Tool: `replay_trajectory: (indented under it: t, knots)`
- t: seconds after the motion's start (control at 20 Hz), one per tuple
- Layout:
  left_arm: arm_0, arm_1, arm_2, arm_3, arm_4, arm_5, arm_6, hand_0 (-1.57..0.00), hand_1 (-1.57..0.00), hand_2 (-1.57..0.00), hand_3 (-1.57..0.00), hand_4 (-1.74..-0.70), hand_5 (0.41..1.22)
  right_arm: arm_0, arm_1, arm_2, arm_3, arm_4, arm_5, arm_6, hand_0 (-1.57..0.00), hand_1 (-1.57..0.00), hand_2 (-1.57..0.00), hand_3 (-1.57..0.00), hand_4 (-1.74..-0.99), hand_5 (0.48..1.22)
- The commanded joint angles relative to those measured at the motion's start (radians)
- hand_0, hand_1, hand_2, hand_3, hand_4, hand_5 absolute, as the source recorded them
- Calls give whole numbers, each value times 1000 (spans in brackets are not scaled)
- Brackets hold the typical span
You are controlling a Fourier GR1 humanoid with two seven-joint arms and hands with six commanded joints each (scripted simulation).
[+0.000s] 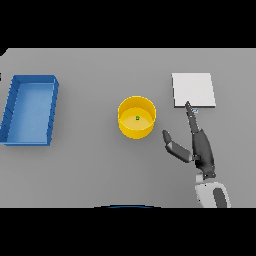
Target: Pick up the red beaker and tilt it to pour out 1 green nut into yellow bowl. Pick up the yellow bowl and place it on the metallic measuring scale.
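Between the spread thumb and the straight fingers point(192, 120) of the right hand point(200, 147) nothing was held; the fingers were extended wide, with the thumb splayed out toward the left. At the fingertips the near edge of the flat, square, pale metallic measuring scale point(193, 90) was reached or overlapped, though contact could not be confirmed. Off the thumb side, a little apart, the round yellow plastic bowl point(136, 117) was seen standing on the grey table point(90, 165), with one small green nut point(137, 118) lying inside it. Well beyond the bowl, farthest from the fingers, a rectangular blue bin point(31, 110) was placed. No red beaker and no left hand were visible.

Pouring was judged done and the bowl transfer not begun. If the bowl were approached with the thumb leading, it could be knocked aside or tipped and the nut spilled. The scale could be shoved by the fingertips resting at its edge.
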Motion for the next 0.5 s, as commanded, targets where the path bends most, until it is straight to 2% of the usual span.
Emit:
replay_trajectory:
  t: [0.0,0.15,0.35,0.45]
  knots:
    - [51,-5,7,-62,17,13,23,-1571,-1571,-1571,-1479,-1741,1221,-16,-4,-6,7,-2,2,12,1,1,1,1,-1046,649]
    - [203,-24,27,-237,63,44,121,-1571,-1571,-1571,-1450,-1741,1221,-6,-13,-13,18,-20,14,-19,1,1,1,1,-1026,648]
    - [326,-71,39,-358,84,110,135,-1571,-1571,-1571,-1455,-1741,1221,5,-2,-3,15,-19,17,-17,1,1,1,1,-1015,646]
    - [371,-85,53,-398,104,117,126,-1571,-1571,-1571,-1497,-1741,1221,0,-11,-11,26,-30,24,-31,1,1,1,1,-1005,647]
